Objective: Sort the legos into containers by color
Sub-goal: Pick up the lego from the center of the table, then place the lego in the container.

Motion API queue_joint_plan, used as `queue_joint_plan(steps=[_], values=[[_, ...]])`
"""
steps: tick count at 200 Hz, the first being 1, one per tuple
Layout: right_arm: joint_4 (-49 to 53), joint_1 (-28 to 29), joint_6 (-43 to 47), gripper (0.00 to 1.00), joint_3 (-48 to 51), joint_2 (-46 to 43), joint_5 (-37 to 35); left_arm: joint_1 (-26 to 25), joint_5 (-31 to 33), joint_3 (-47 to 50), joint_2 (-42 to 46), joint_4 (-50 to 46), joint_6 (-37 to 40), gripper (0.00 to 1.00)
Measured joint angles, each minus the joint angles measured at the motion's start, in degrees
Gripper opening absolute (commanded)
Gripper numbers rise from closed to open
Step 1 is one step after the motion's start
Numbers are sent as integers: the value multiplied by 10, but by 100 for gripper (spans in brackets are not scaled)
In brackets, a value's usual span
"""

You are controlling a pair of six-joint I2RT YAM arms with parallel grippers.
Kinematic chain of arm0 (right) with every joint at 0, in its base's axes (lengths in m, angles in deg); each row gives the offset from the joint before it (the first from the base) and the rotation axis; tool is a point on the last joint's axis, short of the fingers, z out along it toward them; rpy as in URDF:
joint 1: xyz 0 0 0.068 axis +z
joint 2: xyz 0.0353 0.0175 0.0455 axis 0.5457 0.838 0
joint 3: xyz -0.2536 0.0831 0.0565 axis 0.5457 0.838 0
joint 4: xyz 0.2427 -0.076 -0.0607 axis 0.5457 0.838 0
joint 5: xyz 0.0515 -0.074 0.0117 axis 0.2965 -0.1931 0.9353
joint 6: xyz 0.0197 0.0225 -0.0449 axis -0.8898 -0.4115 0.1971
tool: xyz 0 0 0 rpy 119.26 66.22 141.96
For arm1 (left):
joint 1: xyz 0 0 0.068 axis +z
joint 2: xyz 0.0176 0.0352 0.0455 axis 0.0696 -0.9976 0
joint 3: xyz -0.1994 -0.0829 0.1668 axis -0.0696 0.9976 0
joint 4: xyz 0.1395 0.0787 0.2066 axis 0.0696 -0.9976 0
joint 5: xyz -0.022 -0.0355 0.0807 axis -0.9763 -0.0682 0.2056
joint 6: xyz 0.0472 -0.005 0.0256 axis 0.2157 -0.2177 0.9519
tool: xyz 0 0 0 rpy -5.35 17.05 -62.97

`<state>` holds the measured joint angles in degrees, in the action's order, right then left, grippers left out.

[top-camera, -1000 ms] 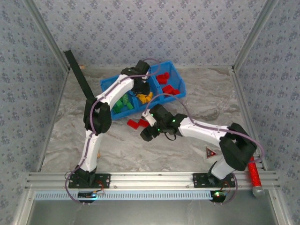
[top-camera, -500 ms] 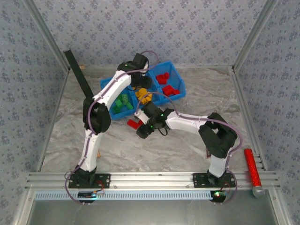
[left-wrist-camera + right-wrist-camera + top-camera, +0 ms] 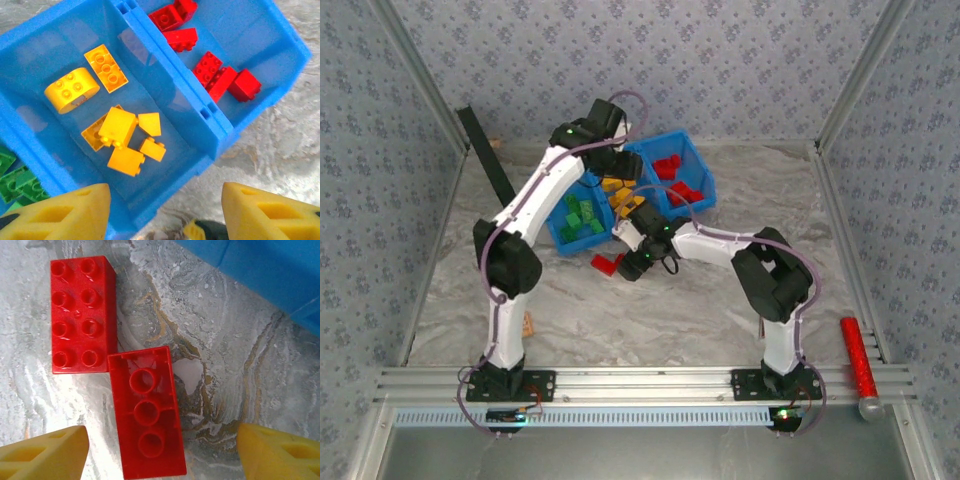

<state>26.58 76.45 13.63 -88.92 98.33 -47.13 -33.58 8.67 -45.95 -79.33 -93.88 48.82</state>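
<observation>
My right end effector is spread above an upturned red brick lying lengthwise between the tips. A studded red brick touches its corner.

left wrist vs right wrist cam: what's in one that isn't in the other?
Left wrist: sorted yellow legos, red legos and green legos inside the compartments. Right wrist: a studs-up red brick touching an upside-down red brick, both loose on the table. Shared: the blue bin, the marbled tabletop, and open fingers on the left gripper and the right gripper.
</observation>
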Motion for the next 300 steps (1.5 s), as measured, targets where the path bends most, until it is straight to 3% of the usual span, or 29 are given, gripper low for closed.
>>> queue_joint_plan(steps=[46, 129, 182, 223, 260, 300], values=[[9, -7, 14, 71, -6, 23, 11, 20, -18, 102, 94, 3, -2, 61], [9, -34, 8, 42, 4, 21, 16, 81, -23, 310, 221, 32, -2, 62], [31, -90, -34, 34, 89, -80, 8, 130, -41, 368, 252, 49, 0, 62], [62, -116, -49, 31, 92, -148, -2, 160, -52, 412, 291, 62, 4, 62], [105, -145, -54, 32, 30, -155, -17, 183, -64, 437, 322, 60, 12, 62], [118, -200, -62, 32, -133, -108, -69, 204, -64, 452, 352, 42, 28, 63]])
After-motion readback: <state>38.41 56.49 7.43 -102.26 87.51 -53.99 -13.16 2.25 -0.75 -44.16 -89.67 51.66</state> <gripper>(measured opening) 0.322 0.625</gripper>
